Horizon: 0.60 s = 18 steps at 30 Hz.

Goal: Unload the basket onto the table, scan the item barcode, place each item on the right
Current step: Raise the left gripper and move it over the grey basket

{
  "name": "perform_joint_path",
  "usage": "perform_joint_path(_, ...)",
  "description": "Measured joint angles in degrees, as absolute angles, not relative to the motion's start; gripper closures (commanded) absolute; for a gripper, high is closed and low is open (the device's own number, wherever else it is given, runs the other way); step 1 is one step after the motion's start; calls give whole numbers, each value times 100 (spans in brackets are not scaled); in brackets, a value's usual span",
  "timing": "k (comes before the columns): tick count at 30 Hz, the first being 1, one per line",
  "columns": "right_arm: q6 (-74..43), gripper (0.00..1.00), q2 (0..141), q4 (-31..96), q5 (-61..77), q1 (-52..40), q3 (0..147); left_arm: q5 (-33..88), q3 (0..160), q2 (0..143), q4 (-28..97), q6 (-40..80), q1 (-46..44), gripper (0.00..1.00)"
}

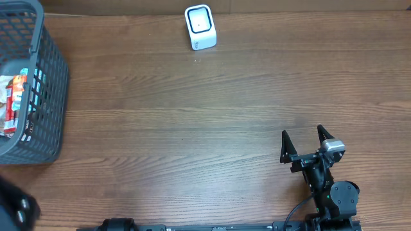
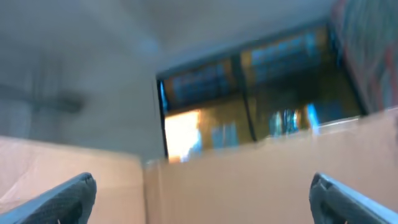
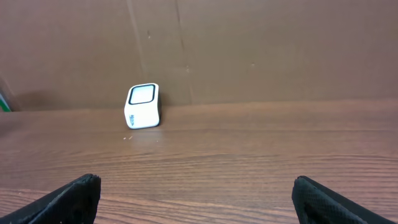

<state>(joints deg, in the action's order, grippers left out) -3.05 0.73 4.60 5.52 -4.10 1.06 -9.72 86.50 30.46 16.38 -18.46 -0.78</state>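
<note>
Wood-grain table (image 1: 192, 128) fills the overhead view, and a brown cardboard backdrop (image 3: 249, 50) is seen along its 12 o'clock edge. A grey mesh basket (image 1: 54, 77) is set at the 9 o'clock edge, partly cut off by the frame.

The right gripper (image 1: 303, 133) is found at about 4 o'clock, pointed toward 12. Its jaws are spread as wide as they go and nothing is held between them. Of the left arm (image 1: 16, 208) only a dark part is seen, at the 7 o'clock corner. The left gripper (image 2: 203, 186) is shown only in its own blurred wrist view, aimed up over the cardboard. Its tips stand wide apart at the bottom corners, and nothing is gripped.

A small white scanner (image 1: 200, 27) is stood near 12 o'clock, its window tilted up and toward the arms.

The item to be scanned is judged to be the red-and-white packet (image 1: 13, 102) lying inside the basket toward its 6 o'clock end. Its long axis appears to run from 12 to 6, though part of it is cropped. It lies toward 12 o'clock from the left arm, which is much the nearer. The right gripper is well apart from it, across the table. A first reach into the basket is therefore best expected from the left.
</note>
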Motion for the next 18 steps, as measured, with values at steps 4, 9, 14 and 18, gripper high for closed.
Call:
perform_joint_path(4,-301,0,73,458,550,-412,106,-1181,10320,4176,3907,-1721,-78,0)
perform_joint_path(9,-303,0,73,458,550,-412,106,-1251,12070,5459,6267,-1227,-78,0)
perform_joint_path(14,-301,0,73,458,550,-410,106,-952,12853,6375,8444,-801,-78,1)
perform_joint_path(18,-301,0,73,458,552,-412,106,-633,12886,6906,9424,-631,-78,1)
